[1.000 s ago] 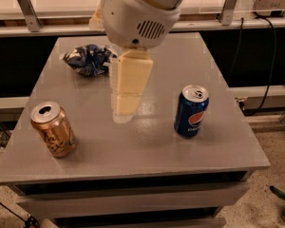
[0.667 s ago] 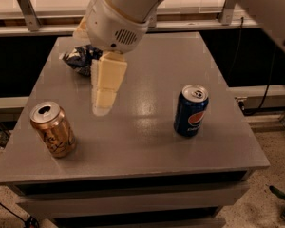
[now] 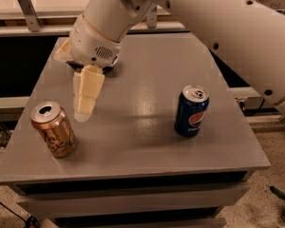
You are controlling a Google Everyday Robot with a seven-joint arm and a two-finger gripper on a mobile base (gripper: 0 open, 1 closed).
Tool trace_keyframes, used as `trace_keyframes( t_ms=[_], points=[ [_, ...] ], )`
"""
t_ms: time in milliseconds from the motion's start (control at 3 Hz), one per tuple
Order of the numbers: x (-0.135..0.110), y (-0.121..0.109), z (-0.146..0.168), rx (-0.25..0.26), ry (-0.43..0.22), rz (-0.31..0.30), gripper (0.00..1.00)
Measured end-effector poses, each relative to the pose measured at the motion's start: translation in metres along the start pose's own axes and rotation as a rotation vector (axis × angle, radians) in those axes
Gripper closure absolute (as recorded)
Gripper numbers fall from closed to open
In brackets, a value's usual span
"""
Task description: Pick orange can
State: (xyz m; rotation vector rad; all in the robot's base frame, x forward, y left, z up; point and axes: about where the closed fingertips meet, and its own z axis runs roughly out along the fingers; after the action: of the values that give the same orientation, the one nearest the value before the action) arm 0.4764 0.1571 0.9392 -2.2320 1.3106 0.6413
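The orange can is copper-orange with dark script and a silver top. It stands upright near the front left corner of the grey table. My gripper hangs from the white arm, above the table, just right of and behind the can, not touching it. Its cream fingers point down and to the left. Nothing is held.
A blue Pepsi can stands upright on the right part of the table. The snack bag is hidden behind the wrist. The large white arm crosses the upper right. Shelving and rails run behind the table.
The gripper has moved left and forward across the table, toward the orange can. The wrist now covers the snack bag. Both cans have stayed put.
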Motion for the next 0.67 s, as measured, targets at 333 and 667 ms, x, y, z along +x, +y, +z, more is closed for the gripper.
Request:
trace_keyframes(
  t_ms=[333, 667],
  points=[
    [-0.003, 0.009, 0.017, -0.096, -0.068, -0.004, 0.0],
    [-0.009, 0.022, 0.028, -0.168, -0.115, -0.018, 0.0]
  ],
)
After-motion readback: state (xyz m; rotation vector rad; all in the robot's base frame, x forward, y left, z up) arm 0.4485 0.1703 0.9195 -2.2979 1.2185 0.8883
